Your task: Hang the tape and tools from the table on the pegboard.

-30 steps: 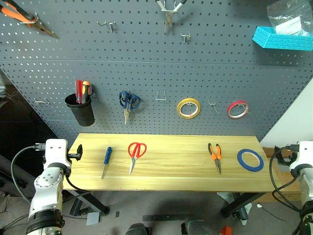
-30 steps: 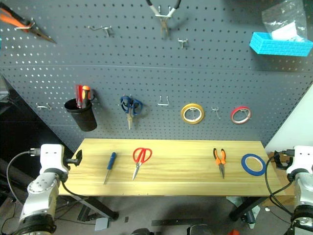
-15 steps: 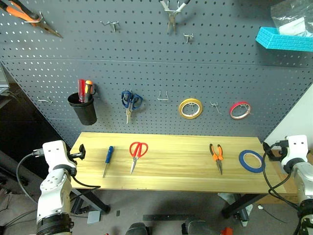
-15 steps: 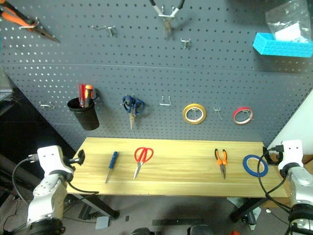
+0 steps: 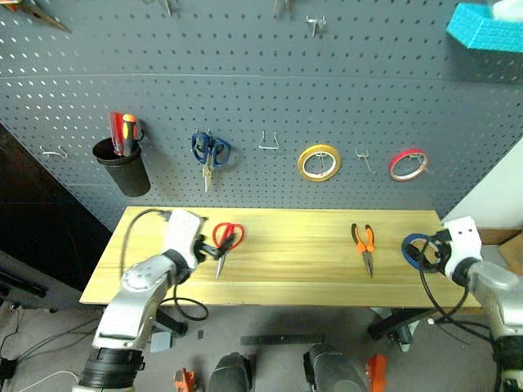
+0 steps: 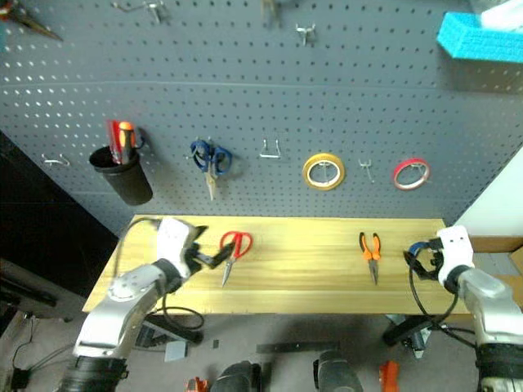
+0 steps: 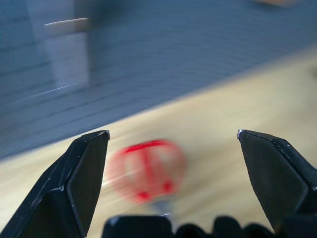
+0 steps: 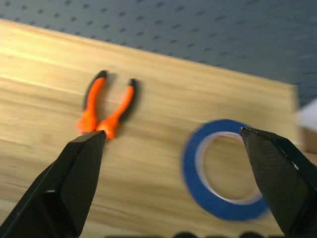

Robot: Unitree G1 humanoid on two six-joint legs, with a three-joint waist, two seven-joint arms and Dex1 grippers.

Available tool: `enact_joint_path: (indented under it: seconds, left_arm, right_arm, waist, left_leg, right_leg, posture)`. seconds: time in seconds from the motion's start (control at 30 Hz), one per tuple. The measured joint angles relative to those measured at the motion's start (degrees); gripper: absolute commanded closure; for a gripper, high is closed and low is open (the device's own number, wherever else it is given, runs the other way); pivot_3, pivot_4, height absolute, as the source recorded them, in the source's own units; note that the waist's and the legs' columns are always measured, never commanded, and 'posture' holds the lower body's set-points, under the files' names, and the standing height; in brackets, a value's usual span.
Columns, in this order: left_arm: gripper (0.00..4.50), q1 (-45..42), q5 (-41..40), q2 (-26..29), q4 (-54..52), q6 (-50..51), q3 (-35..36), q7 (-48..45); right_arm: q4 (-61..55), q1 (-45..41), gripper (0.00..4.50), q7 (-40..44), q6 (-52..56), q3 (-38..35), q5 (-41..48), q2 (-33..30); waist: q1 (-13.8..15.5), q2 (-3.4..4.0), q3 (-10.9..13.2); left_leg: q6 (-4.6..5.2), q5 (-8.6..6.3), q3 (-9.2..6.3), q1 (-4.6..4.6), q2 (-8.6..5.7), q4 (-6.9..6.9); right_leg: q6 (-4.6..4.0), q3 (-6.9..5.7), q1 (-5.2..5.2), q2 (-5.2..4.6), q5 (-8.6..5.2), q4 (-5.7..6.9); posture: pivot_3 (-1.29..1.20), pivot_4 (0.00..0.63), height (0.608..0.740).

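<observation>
Both end effectors spread over the table (image 5: 294, 269).
Left end effector (image 7: 171, 144) faces red-handled scissors (image 7: 147, 168); right end effector (image 8: 173, 144) frames pliers (image 8: 106, 111) and blue tape (image 8: 223, 171).

Workshop-type bench setup is indicated. A dark grey pegboard (image 5: 261, 106) with metal hooks is mounted behind a plank-topped table (image 5: 294, 269). Blue-handled scissors (image 5: 208, 153), yellow roll (image 5: 318, 162), red roll (image 5: 408, 164) and a black cup (image 5: 122, 167) of screwdrivers are hung on it; cables are seen on the floor
</observation>
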Motion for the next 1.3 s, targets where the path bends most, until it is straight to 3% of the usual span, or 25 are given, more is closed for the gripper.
enact_joint_path:
  seconds: [0.13, 0.4, 0.63, 0.87, 0.97, 1.3]
  left_arm:
    - [0.04, -5.06, -0.64, 1.39, -0.78, 1.86, -3.65, -6.28]
    - [0.04, -12.3, 0.07, 3.84, -0.76, 1.99, -9.53, -16.42]
    - [0.04, -13.89, 1.12, 3.2, 0.43, 0.62, -10.76, -18.31]
    - [0.04, -13.66, 2.26, 3.2, 0.43, -0.42, -11.92, -19.03]
    - [0.0, -13.65, 2.38, 3.2, 0.43, -0.47, -11.92, -19.05]
    - [0.0, -13.41, 2.37, 3.74, 0.43, -0.65, -11.81, -20.19]
  right_arm:
    - [4.69, -5.78, 0.0, 2.29, 1.86, 2.94, -1.09, -0.36]
    - [28.49, -19.11, 0.0, -0.35, -0.46, 6.43, -7.24, -0.24]
    - [48.08, -27.69, 0.0, -3.63, -5.02, 6.18, -9.46, 0.04]
    - [56.97, -31.78, 0.0, -2.52, -8.37, 6.94, -11.87, 0.3]
    - [58.1, -32.47, 0.79, -1.58, -9.03, 7.78, -12.84, 0.4]
    - [58.83, -32.61, 4.06, -0.02, -10.83, 10.25, -15.79, 1.69]
  waist:
    - [-0.07, 0.1, 1.61]
    - [-0.02, -0.04, 4.67]
    - [-0.05, -0.18, 6.09]
    - [0.0, -0.52, 6.52]
    - [0.03, -0.54, 6.52]
    - [0.17, -0.8, 6.36]
  left_leg:
    - [0.09, -0.05, -0.01, -0.85, 0.01, 0.02]
    - [0.19, -0.13, 0.01, -0.93, -0.05, 0.07]
    - [0.21, -0.15, 0.01, -0.95, -0.06, 0.07]
    - [0.2, -0.15, -0.03, -0.94, -0.06, 0.1]
    - [0.2, -0.15, -0.05, -0.94, -0.06, 0.11]
    - [0.18, -0.14, -0.11, -0.91, -0.06, 0.2]
  right_leg:
    - [0.05, -0.02, -0.84, 0.01, 0.26, 0.05]
    - [0.03, -0.02, -0.85, -0.07, 0.27, 0.0]
    - [0.05, -0.03, -0.86, -0.1, 0.27, 0.0]
    - [0.06, -0.07, -0.85, -0.1, 0.27, 0.01]
    - [0.07, -0.07, -0.83, -0.1, 0.28, 0.01]
    - [0.15, -0.11, -0.75, -0.12, 0.33, 0.01]
  posture:
    - [-0.15, 0.285, 0.74]
    - [-0.12, 0.311, 0.74]
    - [-0.1, 0.321, 0.74]
    - [-0.08, 0.314, 0.74]
    - [-0.08, 0.307, 0.74]
    - [-0.07, 0.262, 0.74]
